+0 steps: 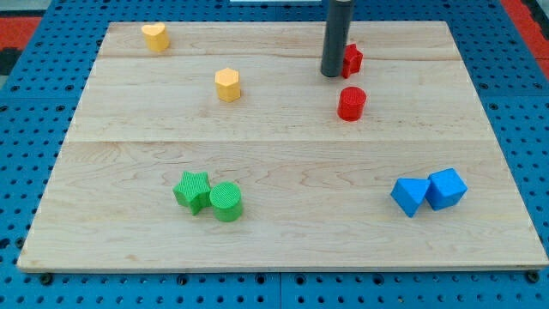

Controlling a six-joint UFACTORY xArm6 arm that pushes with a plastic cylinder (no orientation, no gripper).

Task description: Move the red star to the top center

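Observation:
The red star [352, 59] lies near the view's top, a little right of centre, partly hidden behind the dark rod. My tip [332, 74] rests on the board at the star's left side, touching or almost touching it. A red cylinder [352, 104] stands just below the star, apart from the tip.
A yellow heart-like block [155, 37] sits at the top left and a yellow hexagon [227, 85] below and right of it. A green star [192, 190] touches a green cylinder [226, 202] at lower left. Two blue blocks [410, 196] [447, 188] sit together at lower right. The wooden board [283, 245] lies on a blue pegboard.

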